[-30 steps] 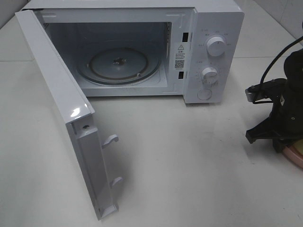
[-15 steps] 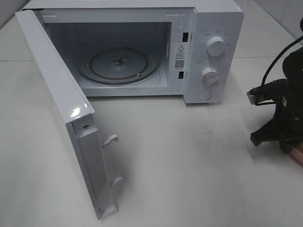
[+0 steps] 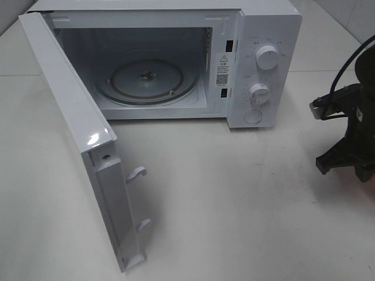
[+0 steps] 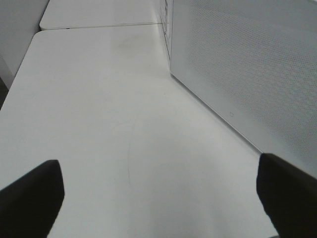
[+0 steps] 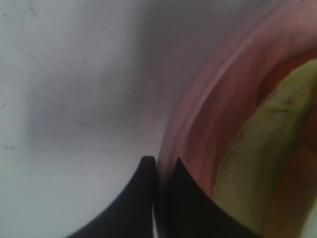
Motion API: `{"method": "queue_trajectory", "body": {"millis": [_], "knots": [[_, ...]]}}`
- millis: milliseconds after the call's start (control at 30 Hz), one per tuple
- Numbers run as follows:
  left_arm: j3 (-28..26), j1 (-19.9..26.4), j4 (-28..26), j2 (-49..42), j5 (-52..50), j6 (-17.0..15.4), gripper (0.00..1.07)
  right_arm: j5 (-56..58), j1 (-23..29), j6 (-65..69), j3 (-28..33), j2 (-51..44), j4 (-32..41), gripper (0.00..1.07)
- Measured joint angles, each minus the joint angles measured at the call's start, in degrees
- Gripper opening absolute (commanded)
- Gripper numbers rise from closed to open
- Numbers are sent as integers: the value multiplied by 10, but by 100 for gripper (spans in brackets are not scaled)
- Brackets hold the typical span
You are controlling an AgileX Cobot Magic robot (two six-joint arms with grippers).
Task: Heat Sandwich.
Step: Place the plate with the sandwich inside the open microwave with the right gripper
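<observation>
The white surface [image 3: 234, 193] carries a microwave [image 3: 263, 35] at the far side, its door [image 3: 64, 99] swung wide and the glass turntable [image 3: 146, 79] bare. The step in hand looks like picking up the food. The right end effector [image 5: 157, 166] has its 2 fingers pressed together on the rim of the pink plate [image 5: 208, 109], which holds the sandwich [image 5: 267, 139] at the far right of the scene. Next, the plate must be carried level and leftward into the cavity. Only the right wrist view shows plate and sandwich; the high view cuts them off. The left end effector [image 4: 158, 168], spread wide and empty beside the door, shows only in its own wrist view.
</observation>
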Motion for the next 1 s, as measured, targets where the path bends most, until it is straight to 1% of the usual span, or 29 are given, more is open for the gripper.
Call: {"method": "queue_trajectory", "body": {"millis": [200,633,700,800,867,933,967,1000], "knots": [[0,0,0,0,0,0,101,11,25,5,3,-23,-1,0],[0,0,0,0,0,0,101,54,98,6,38,-99,-3,0],[0,0,0,0,0,0,101,62,119,6,48,-113,-3,1],[0,0,0,0,0,0,101,64,133,6,54,-125,-3,1],[0,0,0,0,0,0,101,68,161,6,64,-142,-3,1],[0,0,0,0,0,0,101,68,168,6,65,-146,-3,1],[0,0,0,0,0,0,101,75,187,6,72,-157,-2,1],[0,0,0,0,0,0,101,79,194,6,74,-160,-2,1]]}}
